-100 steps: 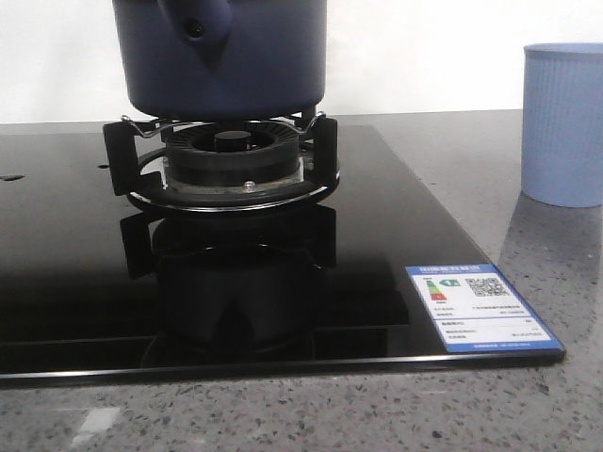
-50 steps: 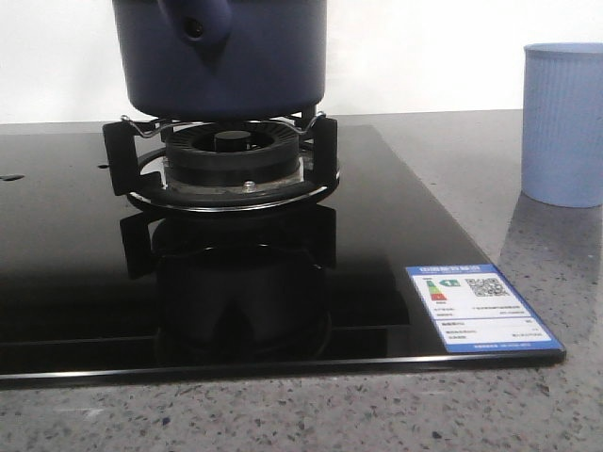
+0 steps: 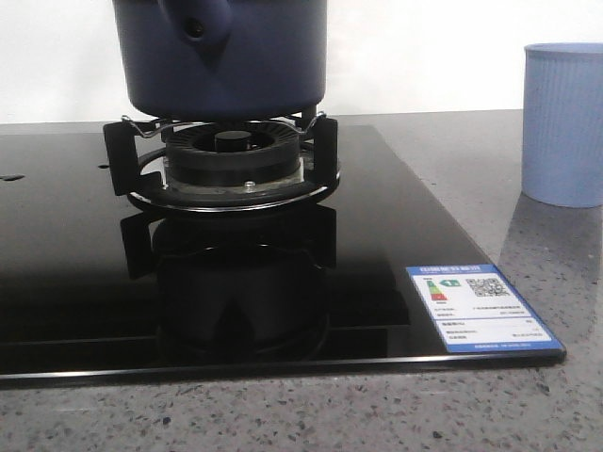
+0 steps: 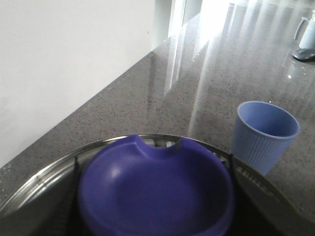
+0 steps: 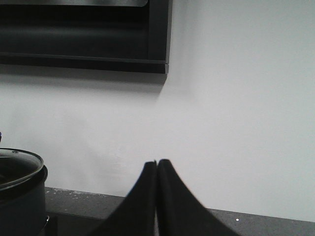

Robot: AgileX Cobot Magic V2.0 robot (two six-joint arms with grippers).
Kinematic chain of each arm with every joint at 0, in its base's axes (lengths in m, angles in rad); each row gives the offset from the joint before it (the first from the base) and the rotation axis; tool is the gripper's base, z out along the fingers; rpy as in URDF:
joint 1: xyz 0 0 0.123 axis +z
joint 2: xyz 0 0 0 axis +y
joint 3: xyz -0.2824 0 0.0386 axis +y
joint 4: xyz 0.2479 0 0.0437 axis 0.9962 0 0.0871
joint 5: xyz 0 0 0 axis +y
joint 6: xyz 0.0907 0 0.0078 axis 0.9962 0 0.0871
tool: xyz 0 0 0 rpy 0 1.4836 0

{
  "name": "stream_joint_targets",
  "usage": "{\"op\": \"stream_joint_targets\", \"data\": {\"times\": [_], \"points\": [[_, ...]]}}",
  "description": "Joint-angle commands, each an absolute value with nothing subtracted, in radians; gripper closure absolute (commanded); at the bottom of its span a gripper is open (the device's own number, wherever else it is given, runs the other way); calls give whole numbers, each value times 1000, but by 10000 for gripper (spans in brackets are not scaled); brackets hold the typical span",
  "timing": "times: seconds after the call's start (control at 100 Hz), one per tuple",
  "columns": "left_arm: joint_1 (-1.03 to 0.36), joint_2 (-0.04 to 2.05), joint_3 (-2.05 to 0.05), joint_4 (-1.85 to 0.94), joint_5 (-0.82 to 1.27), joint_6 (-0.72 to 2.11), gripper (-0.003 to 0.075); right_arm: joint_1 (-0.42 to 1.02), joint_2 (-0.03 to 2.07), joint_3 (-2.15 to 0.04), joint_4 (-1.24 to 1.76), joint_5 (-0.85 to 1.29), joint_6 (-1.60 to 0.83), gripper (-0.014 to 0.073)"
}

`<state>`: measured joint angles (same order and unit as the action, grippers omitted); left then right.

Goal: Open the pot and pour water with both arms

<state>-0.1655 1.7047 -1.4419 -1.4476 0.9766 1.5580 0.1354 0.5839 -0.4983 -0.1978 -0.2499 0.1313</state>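
Mostly cropped: in the front view the pot (image 3: 221, 56) loses its rim and whatever covers it above the frame edge; only the navy wall and the stubby handle (image 3: 196, 21) with its hole show. It sits on the black trivet (image 3: 127, 151) over the burner (image 3: 231, 160) of the glossy black hob (image 3: 75, 264), whose glass mirrors it. Neither arm appears in that view. From the left wrist camera a deep-blue rounded surface (image 4: 157, 191) with a notch in its far edge fills the foreground inside a metal ring (image 4: 44, 172); hard to say whether this is lid or pot interior. Left gripper's fingers show at both sides of that blue surface, but its state cannot be told. Right gripper (image 5: 157, 196): two dark fingertips pressed together, nothing between them, held in the air facing the white wall (image 5: 236, 108); a glass-lidded dark pan (image 5: 19, 191) sits off at the frame edge. Pale blue ribbed cup (image 3: 563, 122) stands on the grey speckled counter (image 3: 546, 273), apart from the hob, beside its energy label (image 3: 476, 306).
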Motion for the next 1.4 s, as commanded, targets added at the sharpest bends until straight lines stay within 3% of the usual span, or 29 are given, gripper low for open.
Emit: {"op": "stream_joint_targets", "data": {"times": [0.0,0.16,0.39,0.58,0.79,1.01,1.39], "points": [[-171,1657,-1475,-1581,975,1561,173,135,582,-532,-190,-311,133,650],[-171,1657,-1475,-1583,992,1561,181,135,582,-532,-190,-309,133,650],[-158,1585,-1506,-1602,1036,1547,286,135,582,-532,-190,-300,133,650],[-83,1384,-1514,-1523,939,1436,472,135,582,-532,-220,-267,133,651],[-11,1155,-1504,-1117,908,1186,736,152,564,-509,-357,-253,133,652],[-72,866,-1258,-712,835,960,740,247,486,-429,-357,-221,135,652],[-101,311,-544,-764,452,922,739,326,313,-282,-357,-202,142,652]]}}
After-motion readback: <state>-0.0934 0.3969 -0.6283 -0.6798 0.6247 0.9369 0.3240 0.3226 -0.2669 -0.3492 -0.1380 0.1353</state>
